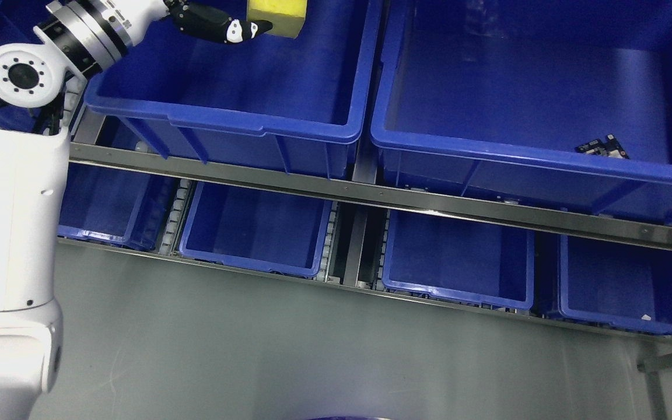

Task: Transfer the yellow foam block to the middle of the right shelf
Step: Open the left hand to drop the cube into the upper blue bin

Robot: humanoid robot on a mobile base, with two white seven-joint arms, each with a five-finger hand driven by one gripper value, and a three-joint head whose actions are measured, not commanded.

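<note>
Left arm [12,192]: white, rises along the left edge and reaches to the top of the view. Left hand [219,26]: black fingers [248,29] curled against the yellow foam block [277,16], gripping its near side. Yellow foam block: held at the top edge, above the inside of the upper left bin [219,116], near that bin's right wall. Upper right bin [522,149]: blue, just beside the left one, with a small dark circuit board [602,147] lying near its front right. Metal shelf rail [371,195]: runs beneath both bins. Lower bins [254,233]: four, blue, in a row under the rail. Floor [312,350]: grey.
</note>
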